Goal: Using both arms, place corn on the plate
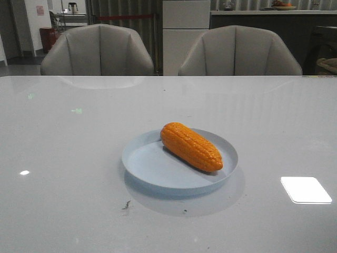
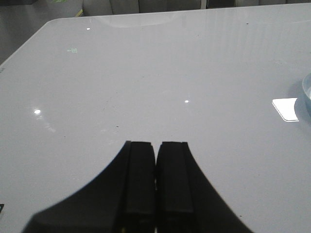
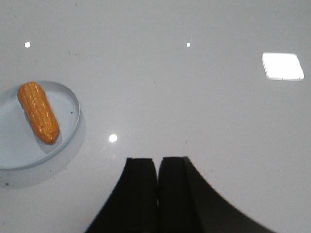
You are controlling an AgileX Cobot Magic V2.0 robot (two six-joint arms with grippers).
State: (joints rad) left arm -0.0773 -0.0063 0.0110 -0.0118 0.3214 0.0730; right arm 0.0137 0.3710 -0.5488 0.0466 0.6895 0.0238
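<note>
The orange corn [image 1: 190, 146] lies on its side in the pale blue plate [image 1: 142, 161] at the middle of the white table. It lies diagonally over the plate's right half. The right wrist view also shows the corn [image 3: 38, 111] in the plate [image 3: 12, 150]. The plate's rim [image 2: 306, 92] shows at the edge of the left wrist view. My left gripper [image 2: 156, 145] is shut and empty above bare table, apart from the plate. My right gripper [image 3: 157, 161] is shut and empty, also apart from the plate. Neither gripper shows in the front view.
Two grey chairs [image 1: 97, 50] [image 1: 239, 51] stand behind the table's far edge. A bright window reflection [image 1: 306, 190] lies on the table right of the plate. Small dark specks [image 1: 126, 204] mark the table in front of the plate.
</note>
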